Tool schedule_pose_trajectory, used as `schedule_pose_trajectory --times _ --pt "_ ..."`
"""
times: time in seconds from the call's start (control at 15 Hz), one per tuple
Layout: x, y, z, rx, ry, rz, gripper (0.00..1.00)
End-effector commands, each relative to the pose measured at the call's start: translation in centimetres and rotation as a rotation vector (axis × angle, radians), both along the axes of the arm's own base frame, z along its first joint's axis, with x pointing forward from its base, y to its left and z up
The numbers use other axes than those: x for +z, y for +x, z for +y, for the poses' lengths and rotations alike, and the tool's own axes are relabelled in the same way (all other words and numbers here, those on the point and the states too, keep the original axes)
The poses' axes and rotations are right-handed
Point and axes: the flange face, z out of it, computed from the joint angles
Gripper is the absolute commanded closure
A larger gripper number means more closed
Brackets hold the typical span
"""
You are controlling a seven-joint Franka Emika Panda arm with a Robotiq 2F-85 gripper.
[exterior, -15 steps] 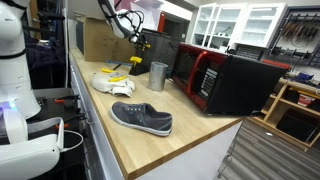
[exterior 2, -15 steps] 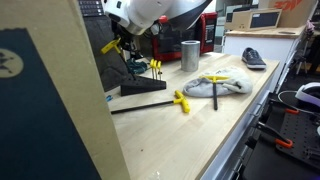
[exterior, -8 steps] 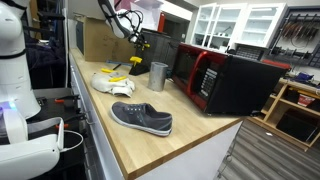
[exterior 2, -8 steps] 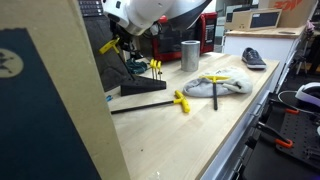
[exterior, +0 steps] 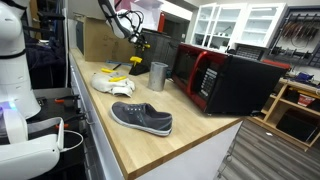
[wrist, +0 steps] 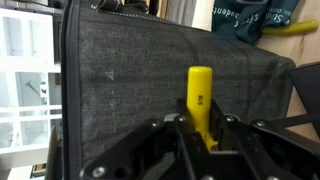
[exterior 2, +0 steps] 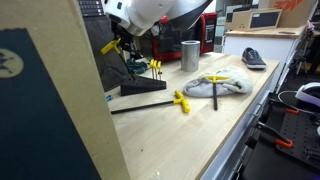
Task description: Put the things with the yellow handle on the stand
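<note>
My arm (exterior 2: pixel 152 12) comes in from above and bends down toward the stand (exterior 2: pixel 142 88), so that my hand (exterior 2: pixel 122 45) hangs just above it, pointing mostly sideways. My fingers (wrist: pixel 152 140) are closed tight on a yellow-handled tool (wrist: pixel 200 92). In the wrist view its handle sticks straight out from between them, and in an exterior view it juts sideways from my hand (exterior: pixel 137 40).

– Exterior cameras?
– Opposite ends of the pale wooden counter (exterior: pixel 190 140), facing each other. In an exterior view the grey canvas shoe (exterior: pixel 141 118) lies near; in an exterior view that shoe (exterior 2: pixel 253 58) lies far.
– Wrist?
– Tight over the black pincer (wrist: pixel 200 135) gripping a yellow-handled utensil (wrist: pixel 200 95).
</note>
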Motion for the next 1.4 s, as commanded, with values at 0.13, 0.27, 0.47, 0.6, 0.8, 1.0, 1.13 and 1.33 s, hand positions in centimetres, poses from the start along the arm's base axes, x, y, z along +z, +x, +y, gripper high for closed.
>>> schedule_pose_trajectory --times 0.13,0.27,0.47,0.6,0.8,1.0,1.13,1.33 --pt "0.00 -0.01 0.00 0.000 0.000 0.000 0.78" --pt "0.01 -0.02 0.00 0.000 0.000 0.000 0.78" --pt "0.01 -0.02 0.00 0.000 0.000 0.000 0.78" --pt "0.01 -0.02 0.00 0.000 0.000 0.000 0.78" --pt "0.01 -0.02 0.00 0.000 0.000 0.000 0.78" --pt "0.17 -0.04 0.12 0.000 0.014 -0.017 0.94" --pt "0.50 0.01 0.22 0.001 0.046 -0.059 0.94" --pt "0.63 -0.21 0.00 0.010 0.085 -0.147 0.94"
